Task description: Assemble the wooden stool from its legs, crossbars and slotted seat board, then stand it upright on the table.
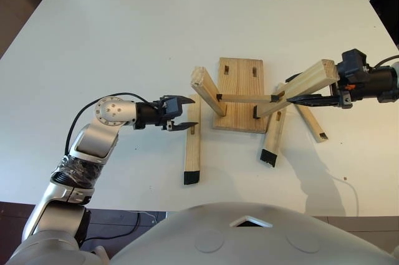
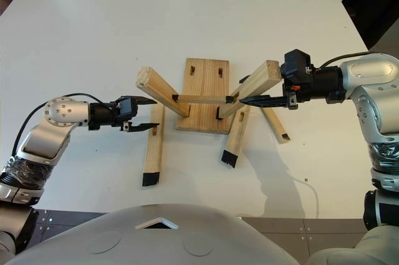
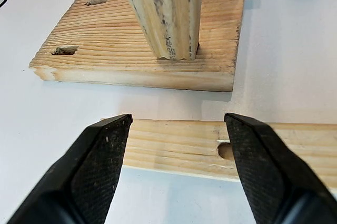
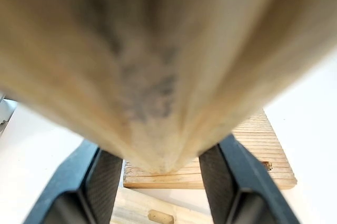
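the right gripper's (image 1: 283, 90) fingers clamp the tilted leg (image 1: 312, 78) slotted into the seat board (image 1: 240, 72) mid-desk. the left gripper's (image 1: 194, 113) fingers are apart over a loose leg (image 1: 192, 153) toward the desk's front edge. a hard pull could unseat the crossbar (image 1: 246, 98).

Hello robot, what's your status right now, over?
Left gripper open over loose leg on table. Right gripper shut on right standing leg. That, left standing leg and crossbar stand on seat board. Loose pieces lie beside it.

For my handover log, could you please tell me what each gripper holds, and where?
The right gripper clamps the pale slanted wooden leg around its mid-length; the open left gripper holds nothing.
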{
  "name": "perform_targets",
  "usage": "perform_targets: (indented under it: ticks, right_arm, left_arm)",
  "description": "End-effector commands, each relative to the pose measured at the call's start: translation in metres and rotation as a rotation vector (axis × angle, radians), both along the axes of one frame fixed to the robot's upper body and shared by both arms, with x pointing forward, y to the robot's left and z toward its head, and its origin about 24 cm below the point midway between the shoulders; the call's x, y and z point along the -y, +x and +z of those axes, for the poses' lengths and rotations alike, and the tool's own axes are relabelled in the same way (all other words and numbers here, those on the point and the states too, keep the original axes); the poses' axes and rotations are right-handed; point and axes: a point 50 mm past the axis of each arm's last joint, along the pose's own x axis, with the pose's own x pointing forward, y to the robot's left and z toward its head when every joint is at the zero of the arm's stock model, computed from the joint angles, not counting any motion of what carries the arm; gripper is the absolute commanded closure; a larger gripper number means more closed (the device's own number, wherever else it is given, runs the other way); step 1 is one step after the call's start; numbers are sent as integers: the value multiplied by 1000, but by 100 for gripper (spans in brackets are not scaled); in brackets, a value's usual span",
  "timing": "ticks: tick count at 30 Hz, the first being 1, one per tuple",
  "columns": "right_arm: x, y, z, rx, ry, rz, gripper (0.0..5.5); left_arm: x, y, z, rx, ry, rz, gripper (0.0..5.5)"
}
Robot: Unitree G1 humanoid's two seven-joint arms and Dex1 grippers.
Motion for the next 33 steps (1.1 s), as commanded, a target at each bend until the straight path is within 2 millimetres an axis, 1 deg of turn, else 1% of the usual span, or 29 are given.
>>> perform_targets:
  ticks: [1,9,18,29,33]
  right_arm:
    - [1,-1,-20,-72,-101,-3,350]
    - [2,0,-22,-64,-101,-2,350]
    - [1,-2,-25,-66,-93,-8,350]
    - [2,-2,-26,-62,-92,-22,350]
    - [2,-2,-27,-57,-93,-23,350]
  left_arm:
    - [6,2,2,7,-11,-10,224]
    - [6,4,1,14,-16,8,224]
    - [5,5,4,17,-8,-12,224]
    - [6,9,17,-1,-56,-26,224]
    - [10,7,21,-17,-86,-48,224]
